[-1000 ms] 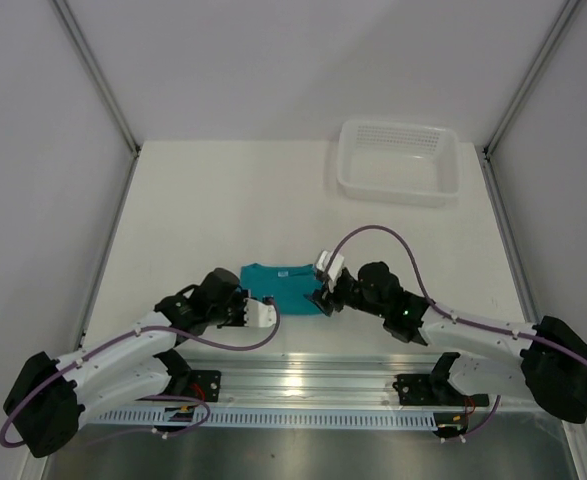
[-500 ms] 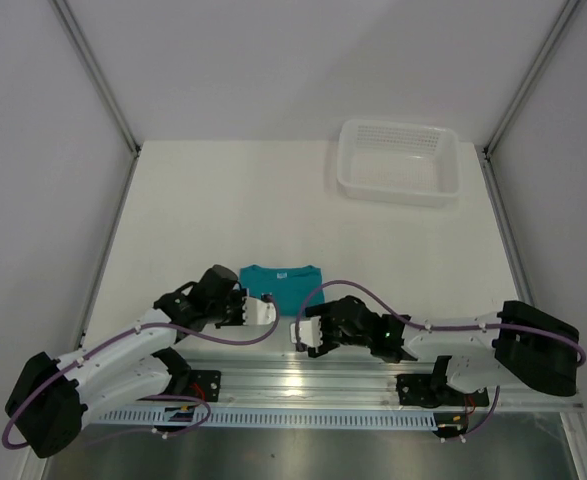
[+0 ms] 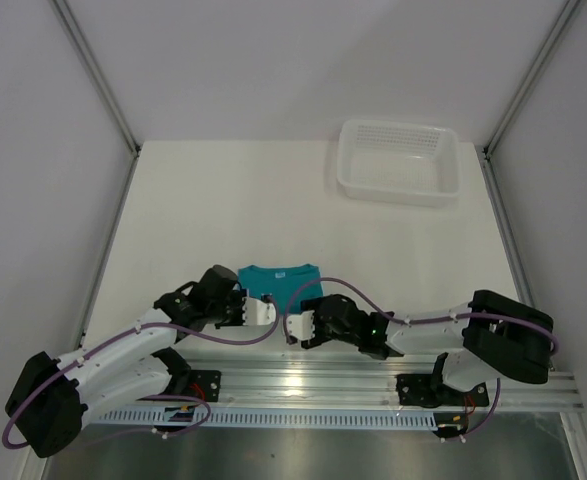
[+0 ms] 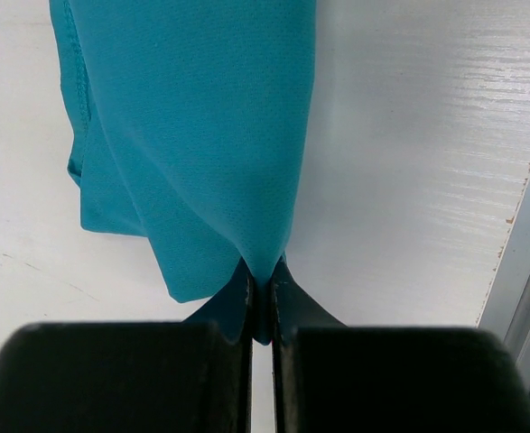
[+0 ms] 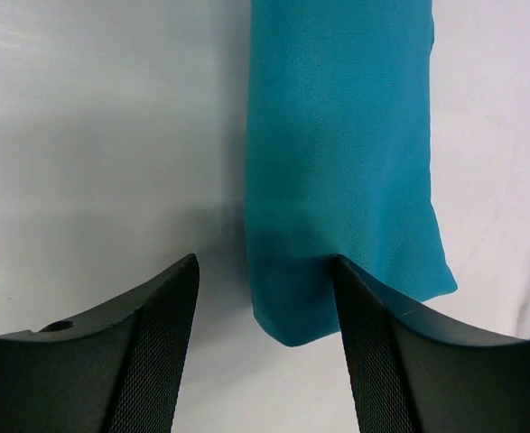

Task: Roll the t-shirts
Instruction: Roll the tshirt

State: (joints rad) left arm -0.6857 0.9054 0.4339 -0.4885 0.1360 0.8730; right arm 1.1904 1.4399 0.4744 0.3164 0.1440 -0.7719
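The teal t-shirt (image 3: 281,284) lies folded on the white table near its front edge, collar towards the back. My left gripper (image 3: 270,311) is shut on the shirt's near left corner; in the left wrist view the fabric (image 4: 201,135) is pinched between the closed fingers (image 4: 237,307). My right gripper (image 3: 295,328) is open at the shirt's near right corner. In the right wrist view the shirt's corner (image 5: 337,207) lies between the spread fingers (image 5: 156,325), close to the right one.
A white perforated plastic basket (image 3: 401,161) stands at the back right of the table. The metal rail (image 3: 303,385) of the arm bases runs just in front of the shirt. Grey walls close in both sides.
My right gripper has come down at the shirt's near right corner, beside the left gripper. The left gripper has stayed shut on the fabric.
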